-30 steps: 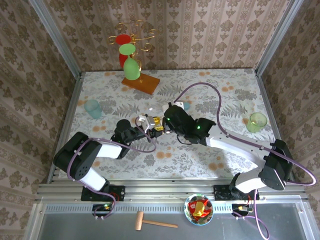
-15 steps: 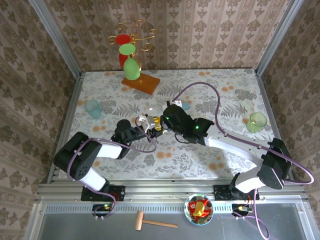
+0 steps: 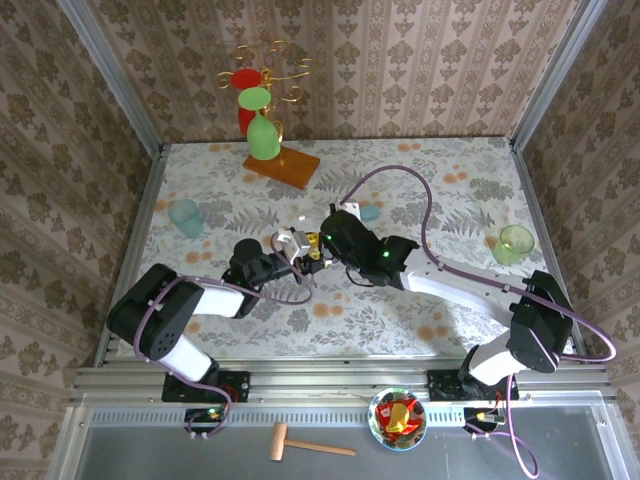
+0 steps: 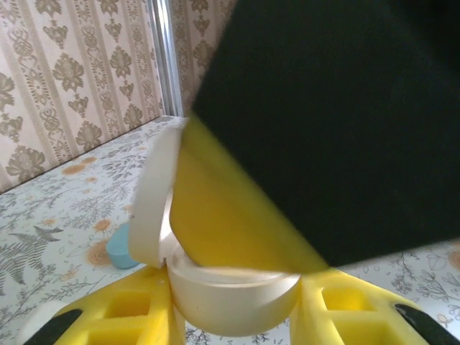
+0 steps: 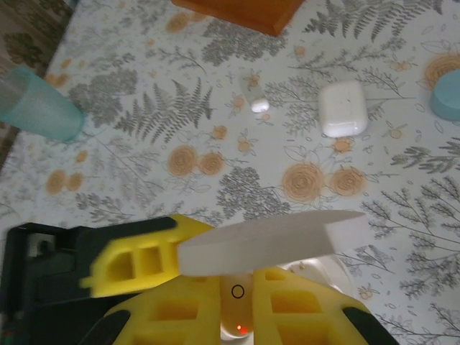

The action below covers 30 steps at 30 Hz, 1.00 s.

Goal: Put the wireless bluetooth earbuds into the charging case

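Gripping a round cream-white plastic charging case at its base, left gripper has a yellow finger pressed on each side. The case's hinged lid stands open at 9 o'clock of the base.

Right gripper meets the left gripper at table centre in the top view. In the left wrist view its yellow finger and black body cover everything from 12 to 4 o'clock and hide the inside of the case. Whether its fingers are apart or together: cannot tell.

Right wrist view: the lid is edge-on and crosses the fingers. Below it is a pale patch with a small ring and a red dot, too blurred to identify.

One small white earbud lies on the floral tablecloth, near a closed white rounded-rectangular case, at its 9 o'clock and not touching.

Other items:
- A translucent teal plastic cup at 9 o'clock, partly cut off.
- A pale blue rounded piece at 3 o'clock, cut by the frame edge.
- A corner of an orange wooden base at 12 o'clock.
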Available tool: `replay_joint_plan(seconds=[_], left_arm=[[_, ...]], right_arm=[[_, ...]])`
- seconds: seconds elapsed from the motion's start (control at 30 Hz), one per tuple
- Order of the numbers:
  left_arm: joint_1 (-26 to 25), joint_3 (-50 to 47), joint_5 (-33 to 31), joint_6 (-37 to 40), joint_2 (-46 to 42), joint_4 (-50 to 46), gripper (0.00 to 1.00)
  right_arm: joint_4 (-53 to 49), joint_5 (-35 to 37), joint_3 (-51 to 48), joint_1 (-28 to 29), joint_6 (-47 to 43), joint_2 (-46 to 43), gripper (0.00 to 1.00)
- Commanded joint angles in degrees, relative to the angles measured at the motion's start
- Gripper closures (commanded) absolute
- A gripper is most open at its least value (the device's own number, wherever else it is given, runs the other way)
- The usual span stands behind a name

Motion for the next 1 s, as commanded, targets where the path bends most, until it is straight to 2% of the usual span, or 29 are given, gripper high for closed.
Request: replay_joint_plan(seconds=[0.0,0.2,0.3,0.43,0.67,0.8,0.87,0.97], left_arm=[[-0.4,1.1,-0.1,-0.7,-1.8,3.5,0.75],[-0.3,1.2,-0.5,-1.1,-1.5,3.6,0.75],[-0.3,1.4,-0.7,-1.0,-1.3,3.5,0.75],[-0.3,1.5,-1.0,-1.0,-1.2,3.5,0.75],[1.1,0.6,-0.6,-0.6,-1.8,3.7,0.75],[3.6,-0.8,-0.2,-0.7,-3.6,3.6,0.75],[5.0,-1.9,-0.3,-0.8,-5.5,3.6,0.75],[7.2,-4.1,-1.3,-1.8,-9.1,3.6,0.75]], right_arm=[[0.4,1.0,-0.6,0.4,-0.2,1.1,0.87],[1.0,1.9,-2.2,-0.1,-1.3,-1.3,0.84],[3.9,-2.7,-3.4,-0.6,-1.0,-2.5,0.72],[6.0,-7.2,-3.8,-0.7,-0.7,-3.9,0.63],[9.2,-7.6,-7.8,-0.7,-6.2,-12.3,0.47],[13.0,-5.4,-12.2,-0.9,-10.7,-18.0,0.44],[13.8,-4.3,-13.9,-2.7,-9.9,-19.5,0.43],[15.9,-9.2,-16.1,-8.6,-5.7,-18.6,0.42]])
